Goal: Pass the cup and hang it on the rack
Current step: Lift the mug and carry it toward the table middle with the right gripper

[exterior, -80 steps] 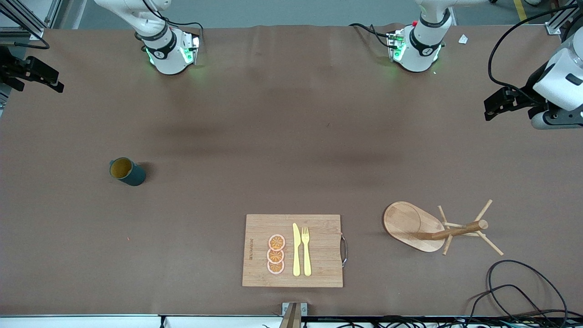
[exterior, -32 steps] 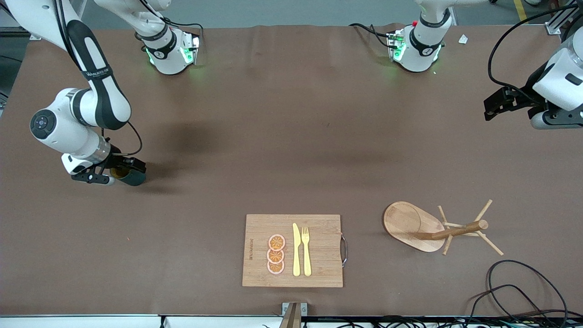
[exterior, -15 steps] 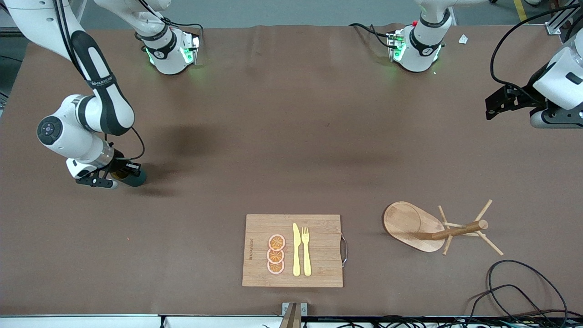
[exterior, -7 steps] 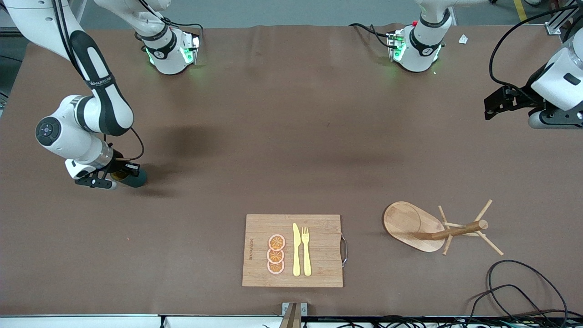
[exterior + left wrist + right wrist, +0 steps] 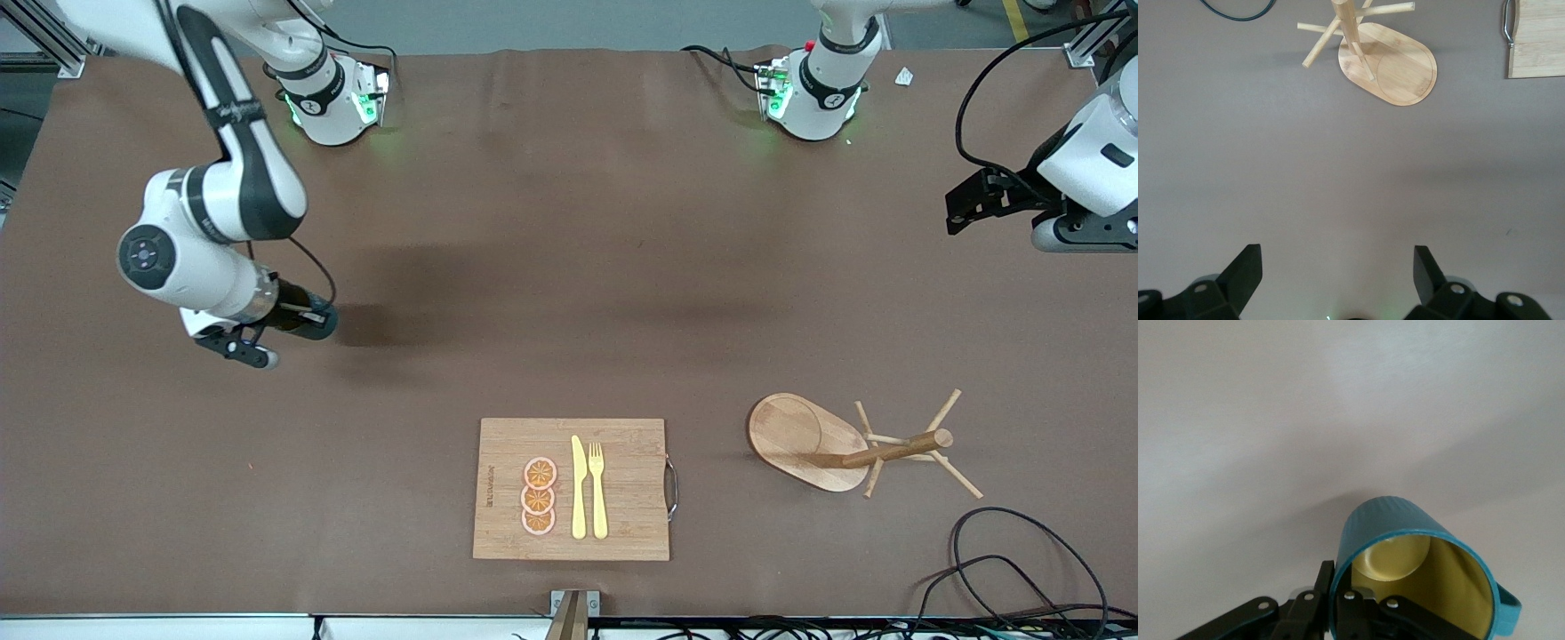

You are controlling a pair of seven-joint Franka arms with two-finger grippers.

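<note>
Lifted since before — ribbed teal cup [image 5: 1418, 540], yellow inside.

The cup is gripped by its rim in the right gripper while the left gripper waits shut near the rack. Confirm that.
Not quite. The left gripper is open, not shut: the left wrist view shows its two fingers spread wide with nothing between them. The rest holds: the right gripper is clamped on the rim of the cup, and the left arm waits at the rack's end of the table.

Even overhead light, soft shadows; right wrist view washed out.
</note>
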